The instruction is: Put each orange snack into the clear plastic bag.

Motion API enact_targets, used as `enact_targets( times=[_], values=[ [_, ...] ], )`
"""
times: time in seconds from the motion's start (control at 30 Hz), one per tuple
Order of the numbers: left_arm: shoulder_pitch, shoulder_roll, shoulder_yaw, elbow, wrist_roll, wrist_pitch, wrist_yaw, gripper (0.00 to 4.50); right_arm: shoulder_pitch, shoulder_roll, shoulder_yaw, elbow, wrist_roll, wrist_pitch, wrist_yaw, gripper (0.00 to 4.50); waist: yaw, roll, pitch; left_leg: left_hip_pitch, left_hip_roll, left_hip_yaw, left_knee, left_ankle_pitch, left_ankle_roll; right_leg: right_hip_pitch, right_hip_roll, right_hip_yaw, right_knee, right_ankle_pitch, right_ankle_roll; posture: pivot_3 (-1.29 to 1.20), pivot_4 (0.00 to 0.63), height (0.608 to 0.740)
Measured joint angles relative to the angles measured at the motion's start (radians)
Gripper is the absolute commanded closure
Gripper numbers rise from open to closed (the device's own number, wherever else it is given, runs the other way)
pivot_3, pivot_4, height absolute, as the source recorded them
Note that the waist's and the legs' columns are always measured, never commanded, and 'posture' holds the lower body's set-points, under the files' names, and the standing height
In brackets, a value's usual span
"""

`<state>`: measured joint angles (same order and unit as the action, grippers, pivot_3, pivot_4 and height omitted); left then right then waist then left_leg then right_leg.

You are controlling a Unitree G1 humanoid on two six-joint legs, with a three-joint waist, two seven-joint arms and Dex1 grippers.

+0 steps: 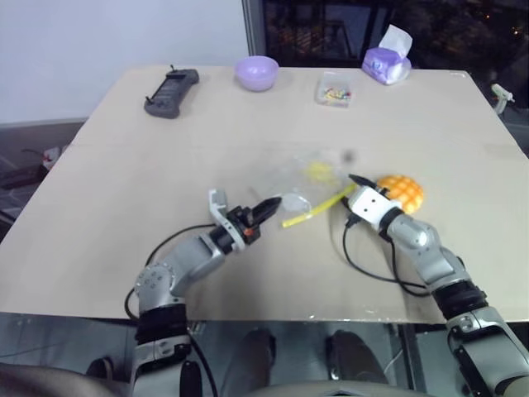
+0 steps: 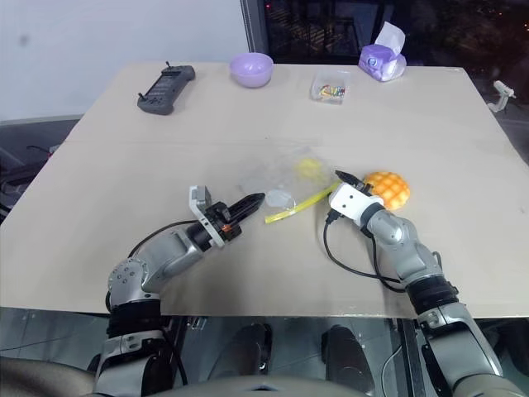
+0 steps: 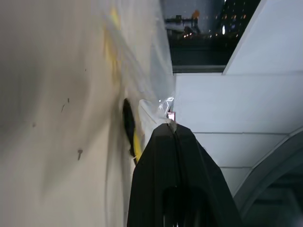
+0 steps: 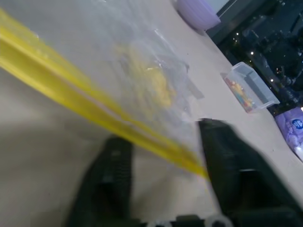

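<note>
The orange snack (image 1: 402,192), a domed bun with a grid crust, lies on the table right of centre. The clear plastic bag (image 1: 302,184) lies flat beside it to the left, its yellow seal strip (image 1: 316,207) facing me and a small pale-yellow piece (image 1: 318,171) inside. My left gripper (image 1: 269,207) is shut on the bag's near left edge, and film rises from its tips (image 3: 169,125). My right gripper (image 4: 163,135) is open beside the snack, at the bag's right corner. The seal strip (image 4: 71,82) runs between its fingers.
Along the table's far edge stand a black controller (image 1: 171,92), a purple bowl (image 1: 256,72), a small clear box of coloured bits (image 1: 334,88) and a purple tissue pack (image 1: 387,62). A black cable (image 1: 372,269) loops on the table by my right forearm.
</note>
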<state>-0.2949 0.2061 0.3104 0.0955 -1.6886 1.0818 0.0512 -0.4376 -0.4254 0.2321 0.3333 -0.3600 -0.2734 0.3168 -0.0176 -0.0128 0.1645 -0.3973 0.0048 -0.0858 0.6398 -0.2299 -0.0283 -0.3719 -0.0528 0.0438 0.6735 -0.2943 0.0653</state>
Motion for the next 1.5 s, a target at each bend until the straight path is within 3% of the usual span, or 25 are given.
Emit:
enact_targets(
  times=[0.13,0.17,0.23,0.43,0.77,0.9,1.03,1.2,1.33,1.4,1.5],
  values=[
    [0.004,0.009,-0.009,-0.007,0.033,-0.003,-0.047,4.50,0.000,0.002,0.000,0.000,-0.004,-0.004,0.000,3.27,0.000,0.000,0.000,0.000,0.000,0.000,-0.001,0.000,0.000,0.000,0.000,0.000,-0.001,0.000,0.000,0.00,0.150,0.740],
    [0.005,0.015,-0.011,-0.010,0.048,-0.005,-0.069,4.25,0.000,0.002,0.000,0.000,-0.006,-0.004,0.000,3.30,0.000,0.000,0.000,0.000,0.000,0.000,-0.001,0.000,0.000,0.000,0.000,0.000,-0.001,0.000,0.000,0.00,0.150,0.740],
    [0.016,0.031,-0.015,-0.029,0.081,-0.009,-0.123,3.65,0.000,0.003,0.000,0.001,-0.008,-0.007,0.000,3.31,-0.001,0.000,0.000,0.000,0.000,0.001,-0.002,0.000,0.000,-0.001,0.000,0.000,-0.001,0.000,0.000,0.00,0.150,0.740],
    [0.017,0.054,-0.010,-0.033,0.165,-0.046,-0.203,1.13,0.000,0.003,0.000,0.001,-0.021,-0.012,-0.002,3.31,-0.001,0.000,0.000,0.000,0.000,0.001,-0.003,0.000,0.000,-0.001,0.000,0.000,-0.002,0.000,0.000,0.00,0.150,0.740],
    [0.002,0.083,-0.014,-0.003,0.274,-0.042,-0.265,1.13,-0.002,0.012,0.005,0.000,-0.039,-0.012,-0.002,3.31,-0.003,0.000,0.000,0.000,0.000,0.001,-0.004,0.000,0.000,-0.001,0.000,0.000,-0.002,0.000,0.000,0.00,0.150,0.740],
    [0.023,0.163,0.007,-0.044,0.297,-0.036,-0.393,1.05,-0.002,0.011,0.005,-0.002,-0.042,-0.013,-0.001,4.45,-0.011,0.000,0.001,-0.003,0.000,0.001,-0.004,0.000,0.000,-0.004,0.000,0.001,-0.002,0.000,0.000,0.00,0.150,0.740],
    [0.059,0.260,0.034,-0.186,0.279,-0.026,-0.612,1.05,-0.002,0.010,0.006,-0.003,-0.044,-0.014,0.001,4.45,-0.016,0.000,0.001,-0.003,0.000,0.002,-0.005,0.000,0.000,-0.005,0.000,0.001,-0.003,0.000,0.000,0.00,0.150,0.740],
    [0.047,0.371,-0.048,-0.296,0.546,-0.196,-0.740,1.05,-0.003,0.008,0.006,-0.003,-0.049,-0.014,0.004,4.45,-0.015,0.001,0.001,-0.003,0.000,0.002,-0.006,0.000,0.000,-0.004,0.000,0.002,-0.004,0.000,0.000,0.00,0.150,0.740],
    [-0.055,0.521,-0.458,-0.295,1.301,-0.756,-0.771,1.05,-0.045,0.010,0.038,-0.011,-0.082,-0.006,0.016,4.45,-0.013,0.001,0.003,-0.002,0.000,0.004,-0.009,0.001,-0.001,-0.005,0.000,0.003,-0.007,0.001,-0.001,0.00,0.150,0.740],
    [-0.087,0.511,-0.546,-0.272,1.483,-0.988,-0.794,1.05,-0.064,0.012,0.042,-0.020,-0.087,0.008,0.019,4.45,-0.014,0.002,0.003,-0.003,0.001,0.005,-0.010,0.001,-0.001,-0.005,0.000,0.004,-0.010,0.001,-0.001,0.00,0.150,0.740],
    [-0.109,0.472,-0.583,-0.206,1.605,-1.158,-0.793,1.05,-0.078,0.012,0.043,-0.020,-0.091,0.018,0.019,4.45,-0.016,0.002,0.003,-0.005,0.002,0.005,-0.013,0.001,-0.001,-0.007,0.000,0.003,-0.011,0.001,-0.001,0.00,0.150,0.740]
  ],
)
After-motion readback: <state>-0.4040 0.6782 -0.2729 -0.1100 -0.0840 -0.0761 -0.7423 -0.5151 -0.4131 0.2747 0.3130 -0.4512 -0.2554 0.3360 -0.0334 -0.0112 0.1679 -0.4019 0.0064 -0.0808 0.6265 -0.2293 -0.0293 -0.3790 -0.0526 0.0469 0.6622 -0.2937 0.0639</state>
